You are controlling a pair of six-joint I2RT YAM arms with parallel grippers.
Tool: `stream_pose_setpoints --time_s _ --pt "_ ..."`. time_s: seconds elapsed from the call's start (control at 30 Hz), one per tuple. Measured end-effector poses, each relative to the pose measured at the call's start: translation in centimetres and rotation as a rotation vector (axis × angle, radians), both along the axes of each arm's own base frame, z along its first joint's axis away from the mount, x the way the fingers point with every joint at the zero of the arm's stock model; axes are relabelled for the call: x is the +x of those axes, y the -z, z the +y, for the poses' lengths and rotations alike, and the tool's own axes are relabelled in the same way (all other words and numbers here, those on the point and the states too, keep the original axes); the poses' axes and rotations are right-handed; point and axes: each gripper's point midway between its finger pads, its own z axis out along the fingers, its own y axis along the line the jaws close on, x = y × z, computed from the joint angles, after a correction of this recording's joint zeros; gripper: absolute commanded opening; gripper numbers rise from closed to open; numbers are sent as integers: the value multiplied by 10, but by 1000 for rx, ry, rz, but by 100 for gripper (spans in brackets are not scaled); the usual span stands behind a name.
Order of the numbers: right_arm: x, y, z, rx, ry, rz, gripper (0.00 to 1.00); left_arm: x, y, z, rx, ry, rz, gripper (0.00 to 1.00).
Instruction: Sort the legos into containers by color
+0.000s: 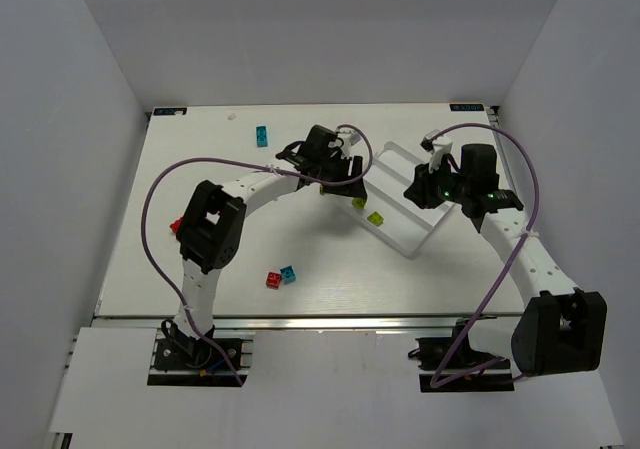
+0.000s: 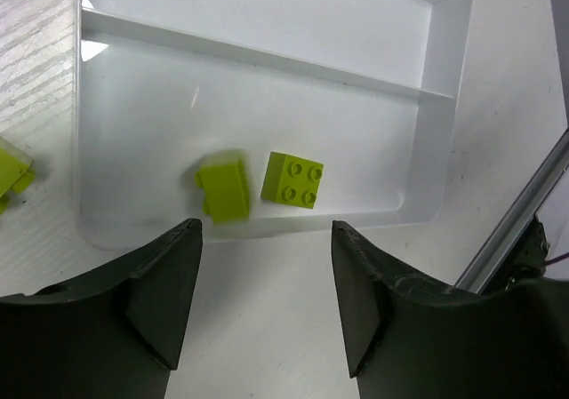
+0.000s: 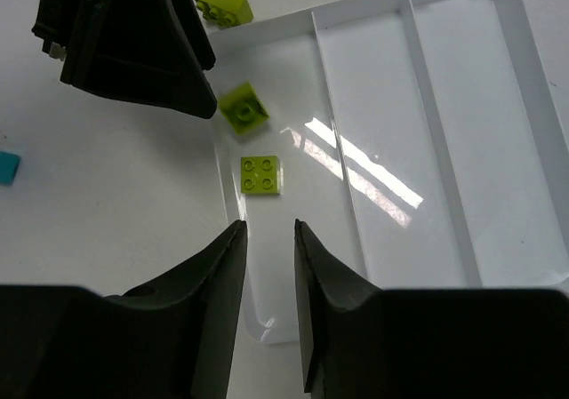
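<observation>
ROBOT ARMS AT THE SORTING TRAY: Two arms lean over a white three-compartment tray (image 3: 462,150) lying askew at 3 o'clock on the worktop (image 1: 220,149). The left gripper (image 2: 267,239) hangs just outside the tray's long outer wall, its fingers well apart with nothing between them.

Just past its tips, inside the outermost compartment, lie two legos. The square lime brick (image 2: 292,180) sits flat with its four studs up. The blurred lime brick (image 2: 222,190) is just beside it at 9 o'clock in the left wrist view, and its exact pose cannot be told.

The right gripper (image 3: 269,235) hovers over one short end of the tray, above that same outer compartment. Its fingers are drawn close, leaving a narrow gap, and they hold nothing.

A third lime brick (image 3: 222,3) lies on the worktop just outside the tray, near the left gripper.

The other legos lie well apart from the tray. The far cyan brick (image 1: 262,135) is at 11 o'clock. The red brick (image 1: 273,280) and the near cyan brick (image 1: 288,274) sit side by side at 7 o'clock. The half-hidden red brick (image 1: 176,226) is at 9 o'clock, partly behind the left arm's elbow.
</observation>
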Motion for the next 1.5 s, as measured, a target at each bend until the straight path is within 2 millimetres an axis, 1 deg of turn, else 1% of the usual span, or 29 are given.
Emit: stream_pose_setpoints --time_s 0.13,0.17,0.2,0.23,0.27,0.3,0.33,0.4,0.43,0.47,0.5,0.53,0.63,0.7,0.77,0.83,0.93,0.97,1.07,1.17,1.3,1.4,1.5 --pt "1 0 -3 3 7 2 35 4 9 -3 38 -14 6 71" --pt "1 0 -4 4 9 3 35 6 10 -4 46 -20 9 70" --pt "1 0 -4 6 8 3 35 8 10 -4 53 -28 4 66" --pt "1 0 -4 8 7 3 36 11 8 -3 59 -38 0 44" --pt "1 -1 -4 11 2 2 36 14 6 -2 63 -55 -3 26" --pt "0 -1 -4 14 -1 2 35 17 4 -2 66 -70 -13 12" --pt "0 -1 -4 18 -5 2 36 22 3 0 75 -92 -29 0" --pt "-1 -2 -3 25 -13 2 36 31 0 8 90 -152 -42 0" --pt "-1 -2 -4 27 -14 2 36 37 0 13 107 -192 -54 22" --pt "-1 -3 -3 31 -17 3 36 43 0 20 127 -242 -65 39" --pt "-1 -3 -3 32 -20 3 36 47 0 26 146 -272 -76 53" --pt "-2 -3 -3 35 -22 3 36 52 1 33 169 -316 -79 74" --pt "-2 -3 -2 40 -27 4 36 61 2 52 250 -416 -71 88" --pt "-2 -3 -3 41 -27 4 36 71 -4 60 285 -492 -67 89" --pt "-2 -3 -3 43 -28 5 36 81 -9 64 299 -562 -63 92" --pt "-2 -4 -3 45 -29 6 36 87 -11 66 304 -643 -40 92" --pt "-2 -3 -4 47 -27 8 36 88 -3 73 317 -756 24 94" --pt "-3 -3 -4 47 -27 8 36 87 2 75 320 -796 56 94" --pt "-2 -3 -5 49 -25 9 36 78 20 80 335 -886 147 95" --pt "-2 -4 -6 51 -24 10 36 72 31 82 332 -952 219 96" --pt "-2 -4 -7 56 -22 11 36 73 36 80 308 -1002 258 97" --pt "-2 -4 -9 58 -19 12 36 79 38 78 297 -1018 271 97" --pt "-2 -4 -10 61 -16 12 36 81 46 76 296 -1021 295 97"
